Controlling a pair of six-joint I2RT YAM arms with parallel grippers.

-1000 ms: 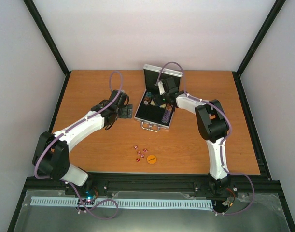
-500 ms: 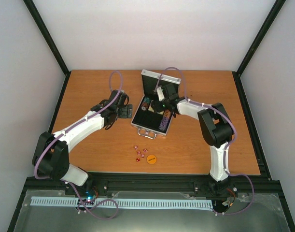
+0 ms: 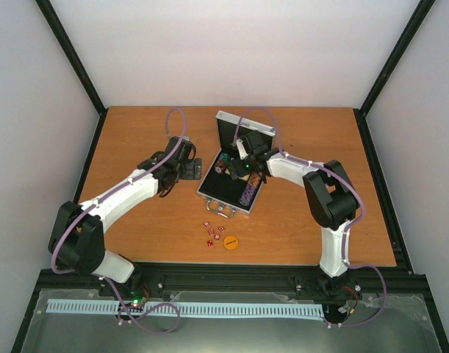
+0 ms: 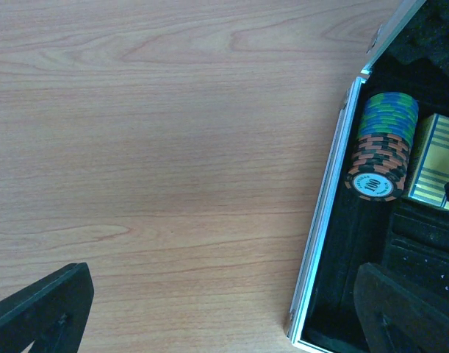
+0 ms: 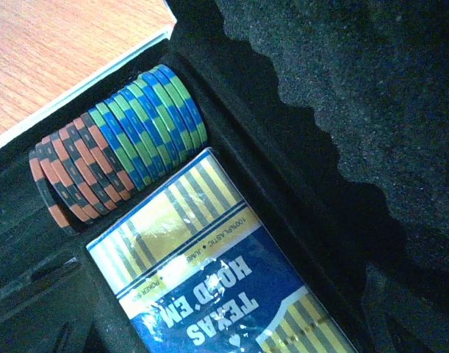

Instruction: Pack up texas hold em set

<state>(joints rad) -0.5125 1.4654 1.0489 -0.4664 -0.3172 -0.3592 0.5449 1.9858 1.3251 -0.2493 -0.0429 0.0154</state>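
1. Change: over the last second the case (image 3: 223, 185) has slid on the counter (image 3: 136, 132) and turned, its handle end swinging toward the left arm. It is open, lid propped up at the far side.
2. The right end effector (image 3: 237, 165) went with it and is now down inside the case, at the lid end.
3. Its wrist view shows the card deck (image 5: 209, 272) lying flat in the case's black lining, just beside a row of striped chips (image 5: 114, 140) on edge in their slot. Judged: deck placed.
4. Right end effector state: the fingers barely show in its own view. They are wide open and do not clamp the deck.
5. The left end effector (image 3: 192, 170) has not moved. Its fingers are apart and hold nothing. It sits at the case's left wall, and in its wrist view the silver rim runs between the two fingers. It is not touching the case.
6. A second row of chips (image 3: 248, 193) lies in the case near the handle end.
7. Outside the case, on its handle side and apart from it: the red dice (image 3: 213, 232), with the orange disc (image 3: 231, 240) just beside them. Neither has shifted.
8. Meaning for the task: chips and deck are in. Dice and disc remain to be packed, and the lid to be shut. The case's drift matters, since any next reach should be aimed at where it now lies.
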